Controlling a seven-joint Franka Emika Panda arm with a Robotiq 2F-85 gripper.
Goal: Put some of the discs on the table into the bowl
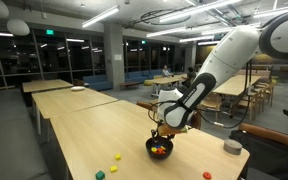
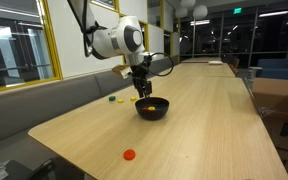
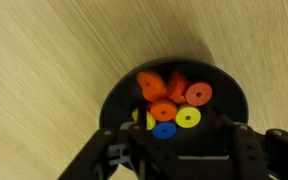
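The claw (image 3: 179, 162), jaws apart and empty, hangs straight above the bowl (image 3: 119, 105), while loose discs (image 1: 115, 156) lie well aside on the tabletop (image 1: 84, 125).

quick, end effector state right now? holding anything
End effector: open over the bowl, holding nothing; discs lie in the bowl below it.

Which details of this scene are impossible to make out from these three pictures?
1. How many small coloured discs lie in the round black bowl: wrist view, they overlap and the gripper covers the near part.
2. The loose red disc on the pale wooden table: exterior view, too small for detail.
3. The grey round object: exterior view, too small to identify.
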